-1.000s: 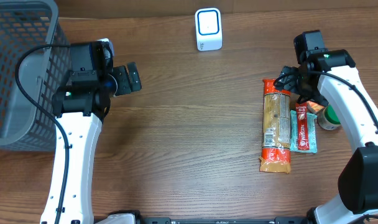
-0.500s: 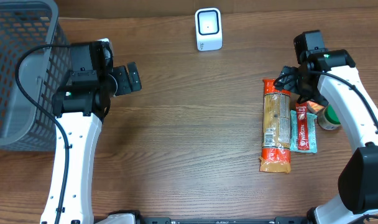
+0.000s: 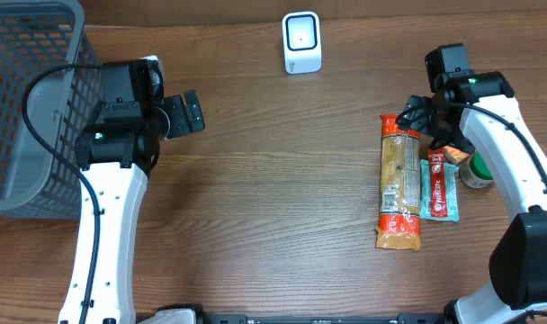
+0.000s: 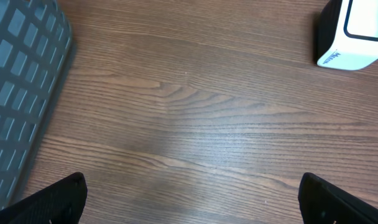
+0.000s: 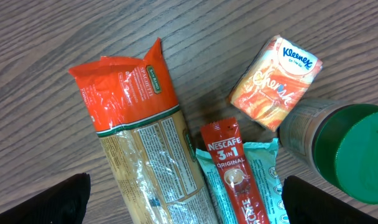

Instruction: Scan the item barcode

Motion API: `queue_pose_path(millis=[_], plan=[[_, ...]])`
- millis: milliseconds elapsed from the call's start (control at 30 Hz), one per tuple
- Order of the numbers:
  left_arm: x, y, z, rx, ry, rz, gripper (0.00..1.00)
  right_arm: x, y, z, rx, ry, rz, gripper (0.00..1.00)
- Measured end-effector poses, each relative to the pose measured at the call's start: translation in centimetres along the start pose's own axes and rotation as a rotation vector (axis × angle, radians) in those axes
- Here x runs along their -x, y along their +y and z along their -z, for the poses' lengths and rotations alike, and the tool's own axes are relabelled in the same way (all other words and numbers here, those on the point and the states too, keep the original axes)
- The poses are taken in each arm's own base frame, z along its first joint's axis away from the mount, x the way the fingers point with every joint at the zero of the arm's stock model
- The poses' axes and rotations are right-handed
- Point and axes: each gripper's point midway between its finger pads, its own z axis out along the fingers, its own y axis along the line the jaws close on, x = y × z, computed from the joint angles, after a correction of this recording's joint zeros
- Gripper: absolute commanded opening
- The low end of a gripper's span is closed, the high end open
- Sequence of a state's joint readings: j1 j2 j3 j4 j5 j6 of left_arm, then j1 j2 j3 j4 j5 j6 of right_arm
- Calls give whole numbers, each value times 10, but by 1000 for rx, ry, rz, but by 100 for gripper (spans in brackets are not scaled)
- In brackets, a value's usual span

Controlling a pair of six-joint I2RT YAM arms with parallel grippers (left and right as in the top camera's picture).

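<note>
Both claws stand wide and hold nothing. The left gripper hangs over bare wood between the grey basket and the white scanner. The right gripper hovers above a cluster of goods at the table's right side. The likeliest item for scanning is the spaghetti packet, though the frames do not settle which of the goods is meant. It lies flat, well apart from the scanner. Its long axis runs from the far edge of the table towards the robot, slightly tilted, and its crimped orange end points to the far side. Its printed back panel faces up, but no barcode can be made out on it at this sharpness.

Hazards, as judged:
- The Nescafe 3in1 sachet lies just beside the packet, on a teal packet. Jaws closing near that edge could catch it as well.
- The Kleenex pack and a green-lidded jar sit close by and could be knocked in a wide approach.
- A grip at the crimped end would probably let the long, glossy packet droop or slip.
- If the code sits on a face turned away from the scanner, the pass would read nothing.
</note>
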State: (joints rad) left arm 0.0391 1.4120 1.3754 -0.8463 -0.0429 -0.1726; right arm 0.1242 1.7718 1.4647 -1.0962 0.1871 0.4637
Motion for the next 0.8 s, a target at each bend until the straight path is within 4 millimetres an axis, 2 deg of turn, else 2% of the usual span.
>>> queue_pose_path(millis=[233, 367, 500, 600, 800], plan=[[0, 0, 0, 0, 0, 0, 100, 1, 0, 3, 4, -7, -1, 100], [0, 0, 0, 0, 0, 0, 100, 6, -2, 28, 41, -68, -14, 100], [0, 0, 0, 0, 0, 0, 100, 14, -8, 80, 115, -194, -38, 100], [0, 0, 0, 0, 0, 0, 100, 15, -17, 131, 188, -318, -62, 100], [0, 0, 0, 0, 0, 0, 100, -1, -43, 219, 319, -539, -105, 100]])
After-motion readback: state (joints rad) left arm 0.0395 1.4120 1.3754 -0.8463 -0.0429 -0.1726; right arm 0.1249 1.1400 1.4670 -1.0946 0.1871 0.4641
